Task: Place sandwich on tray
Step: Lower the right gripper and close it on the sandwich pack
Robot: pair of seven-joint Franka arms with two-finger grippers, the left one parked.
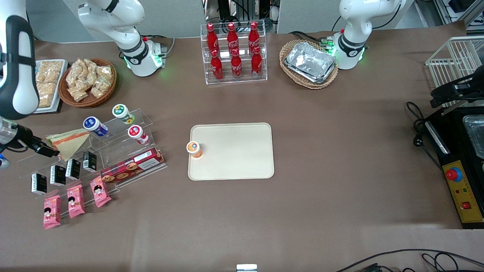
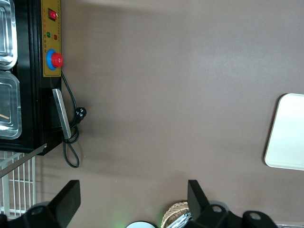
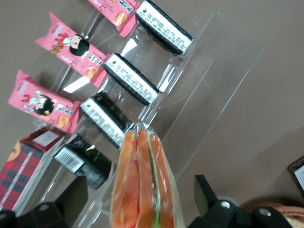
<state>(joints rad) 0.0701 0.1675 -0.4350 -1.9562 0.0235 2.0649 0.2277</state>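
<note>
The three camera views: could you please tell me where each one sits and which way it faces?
Front view: high, looking down at the table, tray and both arms.
Left wrist view: over bare table, showing the tray's edge and that arm's own jaws.
Right wrist view: just above the sandwich, which lies between the gripper jaws.
Front and left wrist views share the tray.

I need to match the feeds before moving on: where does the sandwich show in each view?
Front view: sandwich on the clear stepped rack, by the tool.
Right wrist view: sandwich edge-on between the tool's fingers.
Left wrist view: not in it.
Shared landmark: the pink snack packets.
</note>
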